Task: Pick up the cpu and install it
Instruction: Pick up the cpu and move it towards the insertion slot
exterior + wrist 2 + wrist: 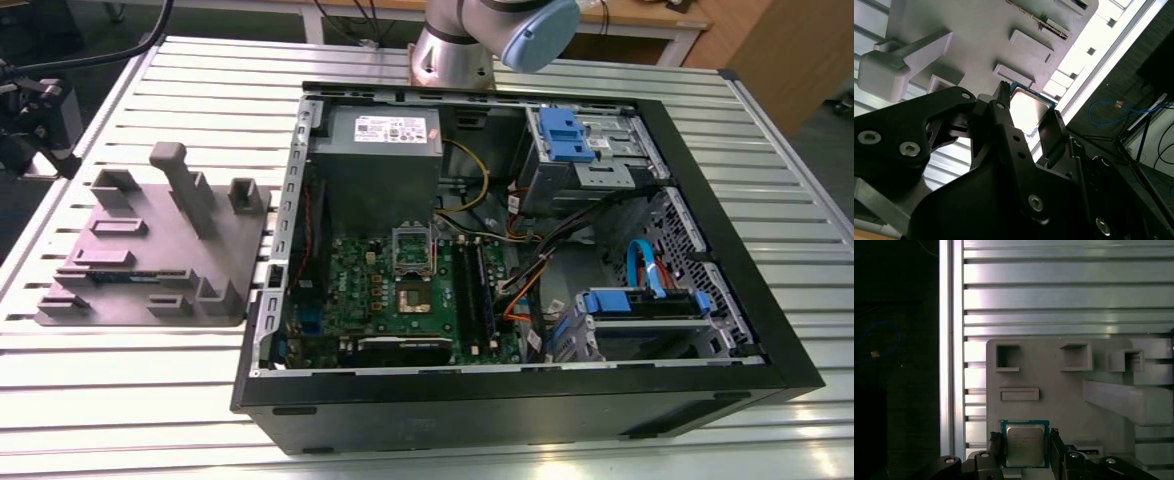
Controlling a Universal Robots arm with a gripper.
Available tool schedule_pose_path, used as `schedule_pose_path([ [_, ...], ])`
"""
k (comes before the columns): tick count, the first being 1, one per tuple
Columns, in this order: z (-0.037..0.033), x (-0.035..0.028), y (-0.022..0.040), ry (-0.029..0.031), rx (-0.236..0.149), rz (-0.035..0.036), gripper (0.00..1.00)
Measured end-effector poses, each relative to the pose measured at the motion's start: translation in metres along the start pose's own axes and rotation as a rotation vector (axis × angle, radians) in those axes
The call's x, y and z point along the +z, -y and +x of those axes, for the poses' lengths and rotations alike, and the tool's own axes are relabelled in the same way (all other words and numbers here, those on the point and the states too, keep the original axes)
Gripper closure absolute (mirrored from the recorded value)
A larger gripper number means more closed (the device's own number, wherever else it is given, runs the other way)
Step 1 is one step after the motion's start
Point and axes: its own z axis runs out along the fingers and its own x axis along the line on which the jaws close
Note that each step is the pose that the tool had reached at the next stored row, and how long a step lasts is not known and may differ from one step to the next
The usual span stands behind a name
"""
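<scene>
In both wrist views the cpu (pixel 1025 444) (pixel 1026 106), a flat square chip with a silver top, sits between my gripper's (pixel 1025 441) (pixel 1029 106) two black fingers (pixel 995 445), which press on its two opposite sides. It looks lifted clear of the grey holder block (pixel 1064 390) (pixel 979 35) below. In the exterior view that block (pixel 160 260) lies on the slatted table at the left, and my arm's black wrist hardware (pixel 34 110) hangs above the table's left edge. Inside the open computer case (pixel 534 385), the motherboard's socket (pixel 412 296) lies open with its metal plate flipped up.
The case holds a grey power supply box (pixel 380 135), blue drive brackets (pixel 567 135), memory slots (pixel 470 290) and loose cables (pixel 534 265) beside the socket. The holder block has raised posts (pixel 180 185). Bare slatted table (pixel 134 390) lies in front of the block.
</scene>
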Motion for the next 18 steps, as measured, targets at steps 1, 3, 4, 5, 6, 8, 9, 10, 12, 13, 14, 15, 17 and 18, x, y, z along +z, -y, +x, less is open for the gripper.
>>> schedule_pose_path([
  [1, 0.0000, 0.0000, 0.0000, 0.0000, 0.000, 0.0000, 0.53],
  [3, 0.0000, 0.0000, 0.0000, 0.0000, 0.000, 0.0000, 0.53],
  [4, 0.0000, 0.0000, 0.0000, 0.0000, 0.000, 0.0000, 0.53],
  [5, 0.0000, 0.0000, 0.0000, 0.0000, 0.000, 0.0000, 0.53],
  [6, 0.0000, -0.0002, 0.0000, 0.0000, 0.000, 0.0000, 0.53],
  [8, 0.0000, -0.0020, -0.0001, -0.0004, 0.000, 0.0003, 0.53],
  [9, 0.0000, -0.0045, -0.0002, 0.0000, 0.000, 0.0000, 0.53],
  [10, -0.0001, -0.0118, -0.0005, 0.0000, 0.000, 0.0000, 0.53],
  [12, -0.0001, -0.0141, -0.0006, 0.0001, 0.000, 0.0000, 0.53],
  [13, -0.0001, -0.0152, -0.0007, 0.0001, 0.000, 0.0000, 0.53],
  [14, -0.0001, -0.0164, -0.0007, -0.0001, 0.000, 0.0000, 0.53],
  [15, -0.0002, -0.0174, -0.0008, -0.0001, 0.000, 0.0000, 0.53],
  [17, -0.0001, -0.0192, -0.0008, -0.0002, 0.000, 0.0001, 0.53],
  [18, -0.0002, -0.0200, -0.0009, -0.0001, 0.000, 0.0000, 0.53],
])
